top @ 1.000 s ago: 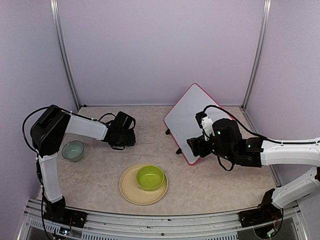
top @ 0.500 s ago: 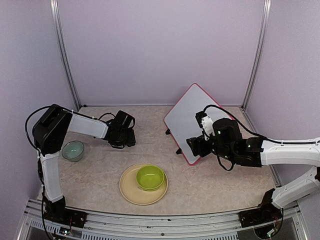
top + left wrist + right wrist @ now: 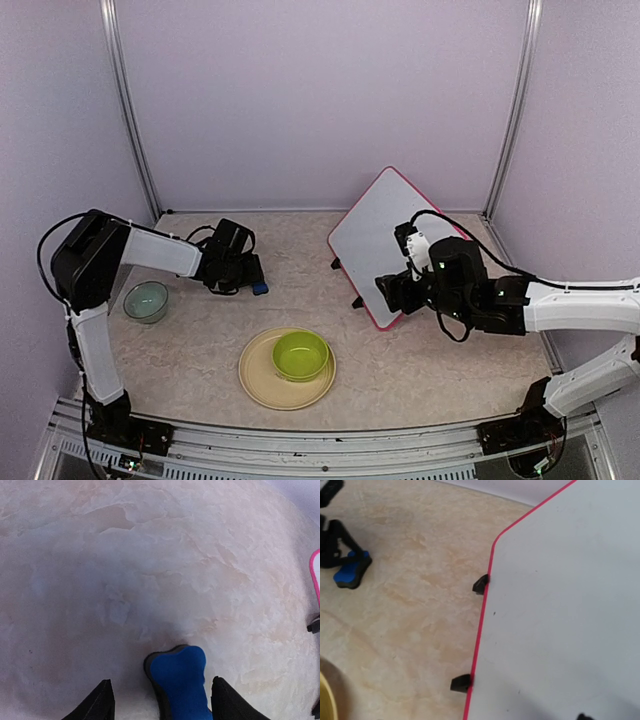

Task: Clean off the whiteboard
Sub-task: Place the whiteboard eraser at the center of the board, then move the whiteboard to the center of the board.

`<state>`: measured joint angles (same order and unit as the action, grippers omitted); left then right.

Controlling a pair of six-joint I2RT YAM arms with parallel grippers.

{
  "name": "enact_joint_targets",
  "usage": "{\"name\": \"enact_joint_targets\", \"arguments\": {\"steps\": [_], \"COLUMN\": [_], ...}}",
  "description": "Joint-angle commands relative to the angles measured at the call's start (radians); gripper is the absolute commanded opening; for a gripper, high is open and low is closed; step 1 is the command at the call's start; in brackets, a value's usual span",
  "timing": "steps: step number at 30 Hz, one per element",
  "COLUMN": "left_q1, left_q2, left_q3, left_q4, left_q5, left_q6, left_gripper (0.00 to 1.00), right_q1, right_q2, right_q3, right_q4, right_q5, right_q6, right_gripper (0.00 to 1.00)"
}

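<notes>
Whiteboard [image 3: 375,230] stands tilted near the right rear corner of the bench [image 3: 200,340], its face plain white. Your left tool [image 3: 161,681] is spread, fingers either side of the blue eraser [image 3: 180,680] lying on the bench. Your right tool [image 3: 392,292] hangs spread at the board's near edge.

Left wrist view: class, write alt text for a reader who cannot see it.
A blue eraser lies on the marbled table between the two dark fingers of the open left claw. A pink sliver of the whiteboard frame shows at the right edge.
</notes>
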<state>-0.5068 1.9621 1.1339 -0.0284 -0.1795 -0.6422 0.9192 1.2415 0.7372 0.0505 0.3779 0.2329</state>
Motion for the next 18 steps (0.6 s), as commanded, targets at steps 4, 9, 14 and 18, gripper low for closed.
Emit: {"name": "enact_joint_targets", "arguments": {"steps": [4,9,14,18], "left_q1": [-0.078,-0.175,-0.272,-0.321], "left_q2": [-0.218,-0.221,-0.146,-0.015], "left_q3": [-0.108,-0.089,0.006,0.150], "left_q4": [0.201,0.244,0.185,0.044], "left_q5": [0.067,0.161,0.294,0.278], "left_q6": [0.158,0.375,0.588,0.692], "left_gripper": [0.99,0.99,0.99,0.96], "right_q1": [-0.011,-0.015,-0.016,-0.016], "right_q2": [-0.091,-0.200,-0.332,-0.413], "right_q3": [0.005,0.007,0.013,0.027], "right_q4": [-0.027,-0.075,-0.124,-0.164], "right_q5": [-0.005,-0.025,-0.046,-0.020], "right_q6": [-0.003,-0.032,-0.065,-0.083], "right_gripper": [0.80,0.81,0.82,0.82]}}
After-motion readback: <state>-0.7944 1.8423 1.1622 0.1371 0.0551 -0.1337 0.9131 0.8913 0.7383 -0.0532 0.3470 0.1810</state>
